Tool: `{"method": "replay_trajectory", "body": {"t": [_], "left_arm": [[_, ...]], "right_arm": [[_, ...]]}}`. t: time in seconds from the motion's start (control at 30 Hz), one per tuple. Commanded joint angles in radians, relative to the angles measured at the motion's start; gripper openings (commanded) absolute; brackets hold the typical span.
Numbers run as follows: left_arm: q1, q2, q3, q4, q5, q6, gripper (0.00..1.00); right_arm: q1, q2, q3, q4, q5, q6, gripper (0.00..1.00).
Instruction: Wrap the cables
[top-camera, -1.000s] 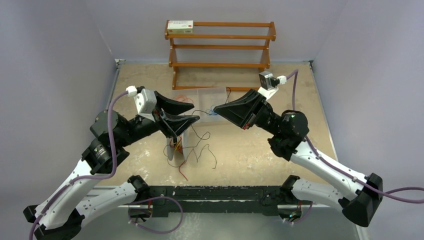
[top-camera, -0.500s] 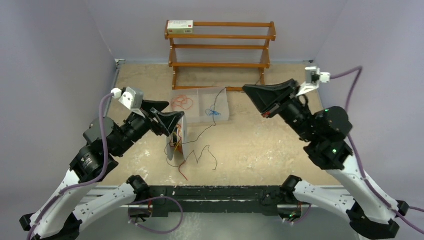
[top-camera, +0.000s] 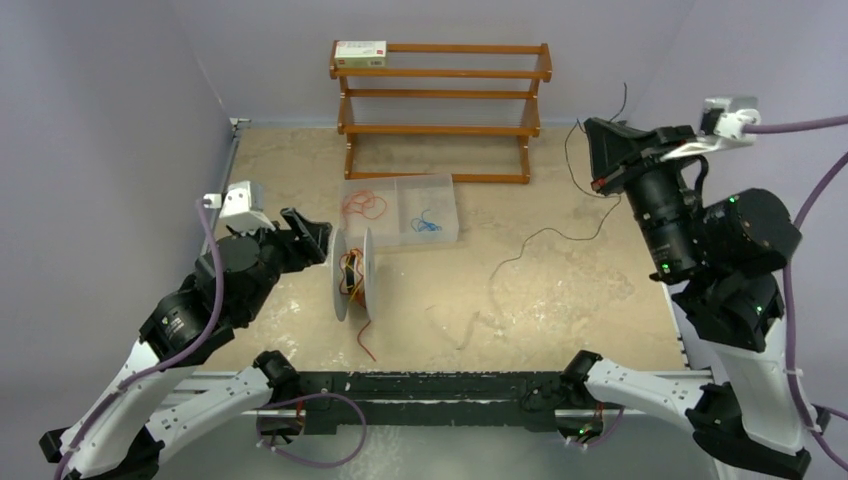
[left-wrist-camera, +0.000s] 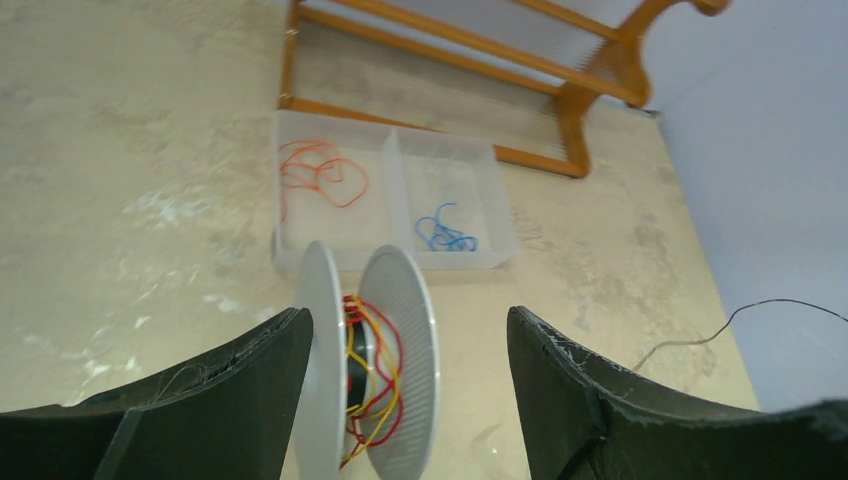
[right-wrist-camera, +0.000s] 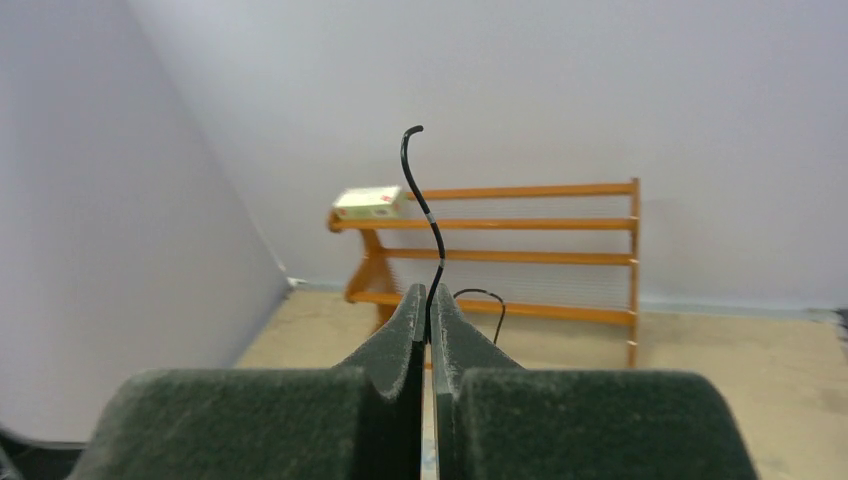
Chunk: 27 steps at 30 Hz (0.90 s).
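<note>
Slack is the thing to manage here. Nearest, a red tail (top-camera: 366, 345) trails from the spool (top-camera: 352, 275) across the table (top-camera: 560, 320) toward the near edge. The spool stands on its rims left of centre, with the wound wires (left-wrist-camera: 365, 360), red, yellow and orange, lying between its two discs.

Just left of it the left gripper (top-camera: 305, 232) has its jaws wide apart and holds nothing. In the wrist view the spool sits ahead, framed between the fingers (left-wrist-camera: 230, 400). My judgement is that this hand should steady or turn the spool. If so, it should close on a disc rim only, clear of the wound wires, and keep the spool upright.

To the right, the black cable (top-camera: 545, 238) snakes loosely over the table and climbs to the far right. I cannot tell whether its near end is fixed to the spool.

Beyond the spool a clear tray (top-camera: 452, 232) holds an orange wire (top-camera: 365, 207) in its left compartment and a blue wire (top-camera: 427, 222) in its right.

Raised at the far right, the right gripper (top-camera: 600, 150) is pinched tight on the black cable, whose short free end curls above the fingertips (right-wrist-camera: 410, 310). It should keep a light, even pull and lead the strand into the gap between the discs, so the turns land side by side. Too hard a tug would likely tip the spool.

A wooden rack (top-camera: 440, 95) stands against the far wall.
</note>
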Motion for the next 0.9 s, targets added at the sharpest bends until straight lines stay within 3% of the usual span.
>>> {"method": "replay_trajectory", "body": {"t": [0.0, 0.13, 0.43, 0.87], "left_arm": [[-0.002, 0.005, 0.018, -0.153, -0.168, -0.164, 0.71], [-0.001, 0.022, -0.025, -0.192, -0.15, -0.209, 0.71], [-0.002, 0.17, -0.062, -0.234, -0.101, -0.203, 0.71], [-0.002, 0.362, -0.083, -0.189, -0.027, -0.104, 0.49]], "right_arm": [[0.001, 0.09, 0.064, -0.098, 0.132, -0.121, 0.0], [0.001, 0.131, 0.052, -0.122, 0.14, -0.14, 0.0], [0.0, 0.142, -0.145, -0.134, 0.022, -0.081, 0.0], [0.001, 0.149, -0.294, -0.146, -0.103, -0.031, 0.0]]}}
